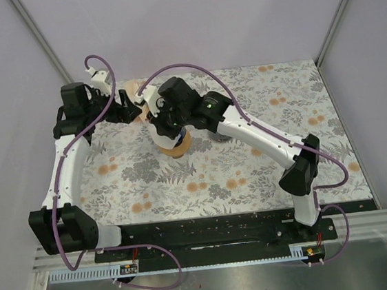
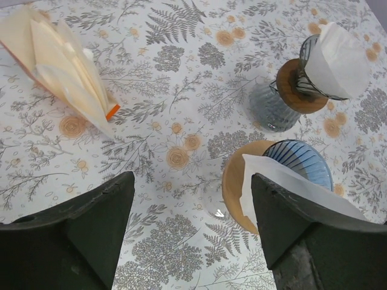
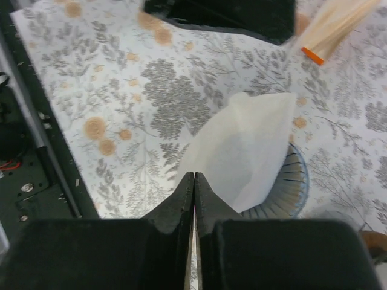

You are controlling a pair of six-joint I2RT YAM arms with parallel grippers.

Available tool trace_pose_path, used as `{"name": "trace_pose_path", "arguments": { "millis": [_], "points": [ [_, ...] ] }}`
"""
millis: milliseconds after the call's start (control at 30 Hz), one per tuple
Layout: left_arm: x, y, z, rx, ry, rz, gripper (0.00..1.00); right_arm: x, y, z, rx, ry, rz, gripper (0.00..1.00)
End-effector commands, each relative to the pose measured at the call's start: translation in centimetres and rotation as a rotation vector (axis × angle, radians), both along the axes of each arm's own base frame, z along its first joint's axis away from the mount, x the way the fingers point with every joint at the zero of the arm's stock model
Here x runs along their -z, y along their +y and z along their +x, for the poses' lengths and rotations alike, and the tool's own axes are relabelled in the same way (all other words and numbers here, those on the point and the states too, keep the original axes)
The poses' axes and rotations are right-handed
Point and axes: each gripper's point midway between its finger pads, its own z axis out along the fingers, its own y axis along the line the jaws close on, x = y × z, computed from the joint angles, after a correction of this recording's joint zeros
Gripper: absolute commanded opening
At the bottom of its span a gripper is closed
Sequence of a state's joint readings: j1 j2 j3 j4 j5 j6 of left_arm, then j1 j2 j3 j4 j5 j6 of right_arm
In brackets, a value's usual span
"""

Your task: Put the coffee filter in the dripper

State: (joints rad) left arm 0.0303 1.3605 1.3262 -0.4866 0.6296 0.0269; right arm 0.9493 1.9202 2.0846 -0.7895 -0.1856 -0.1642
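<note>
Right gripper is on the paper here: its two fingers are pressed flat together with barely a slit between them, and the near corner of the white coffee filter runs straight into their tips, so this reads as a pinch on the filter's edge. From that pinch the filter fans away from the gripper, its long axis pointing forward and to the right in the wrist view, and its far half lies over the rim of the blue ribbed dripper. So the paper is at the dripper, draped across its mouth and tilted, not seated down in the cone as far as I can judge. The left gripper hangs spread wide over the floral tablecloth, gripping nothing, with the dripper and its wooden collar just beside its right finger. The right arm is clearly the nearer one. The move to come turns on that tilt: the filter's point needs to go down into the cone. Well apart are the pack of spare filters and a second dripper, already lined.
</note>
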Motion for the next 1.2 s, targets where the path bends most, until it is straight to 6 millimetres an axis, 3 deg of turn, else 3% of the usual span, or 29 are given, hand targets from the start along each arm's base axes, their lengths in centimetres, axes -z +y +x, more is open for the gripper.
{"name": "trace_pose_path", "arguments": {
  "millis": [0, 200, 367, 633, 900, 1167],
  "points": [
    [-1.7, 1.4, 0.5, -0.069, -0.023, 0.007, 0.82, 1.7, -1.5, 4.6, 0.177, -0.097, -0.12, 0.01],
    [-1.1, 1.0, -0.2, -0.083, 0.022, -0.036, 0.82, 4.8, -2.9, 7.2, 0.292, -0.124, -0.275, 0.0],
    [-1.2, 0.8, -0.6, -0.098, 0.027, -0.07, 0.82, 6.4, -2.0, 6.7, 0.259, -0.065, -0.271, 0.0],
    [0.7, 0.1, -1.3, -0.152, 0.13, -0.19, 0.82, 9.0, -0.8, 4.9, 0.183, 0.047, -0.268, 0.0],
    [0.8, -0.4, -2.2, -0.198, 0.207, -0.286, 0.8, 11.9, -1.2, 5.1, 0.197, 0.16, -0.29, 0.0],
    [3.0, -1.7, -3.5, -0.203, 0.28, -0.298, 0.74, 14.0, -0.6, 5.0, 0.178, 0.208, -0.316, 0.0]
  ]
}}
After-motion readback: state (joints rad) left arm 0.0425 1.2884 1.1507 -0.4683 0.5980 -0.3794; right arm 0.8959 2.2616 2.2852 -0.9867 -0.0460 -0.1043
